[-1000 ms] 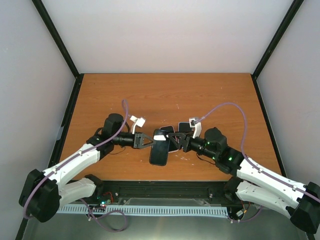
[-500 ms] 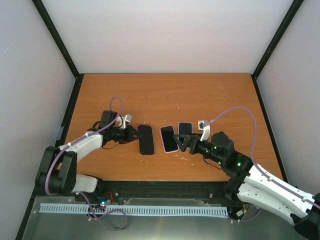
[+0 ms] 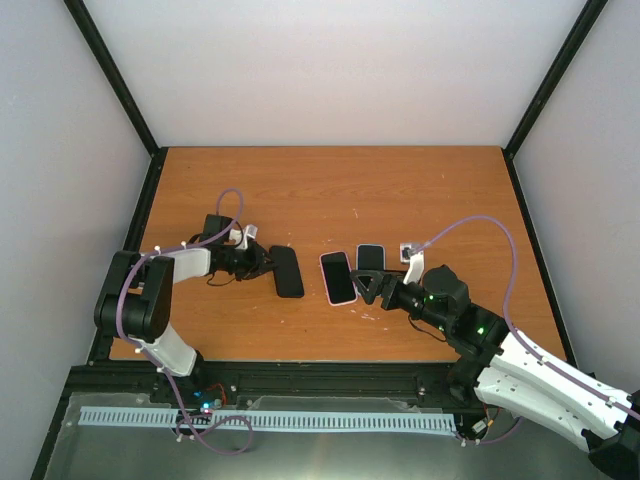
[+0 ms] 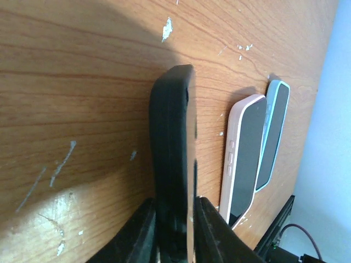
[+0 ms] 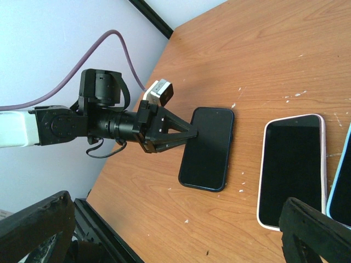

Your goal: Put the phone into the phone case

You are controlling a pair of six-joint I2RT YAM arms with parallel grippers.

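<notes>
A black phone in a black case [image 3: 289, 271] is held tilted, its left edge off the table, left of centre. My left gripper [image 3: 268, 265] is shut on its left long edge. The left wrist view shows that case [image 4: 171, 153] edge-on, squeezed between the two fingers [image 4: 137, 235]. From the right wrist the same phone [image 5: 208, 148] is seen screen up, the left gripper [image 5: 189, 134] clamping its rim. My right gripper [image 3: 368, 287] hangs open and holds nothing, well to the right of the black phone and just right of the pink one.
A phone with a pink rim [image 3: 338, 277] and another with a light blue rim [image 3: 370, 257] lie side by side at the centre, also seen from the left wrist as pink [image 4: 241, 153] and blue [image 4: 274, 131]. Bare wooden table [image 3: 400, 190] stretches behind.
Both grippers were on the black phone at the centre. The right one let go, opened and drew back. The left arm pulled the phone left and still holds it tilted.
</notes>
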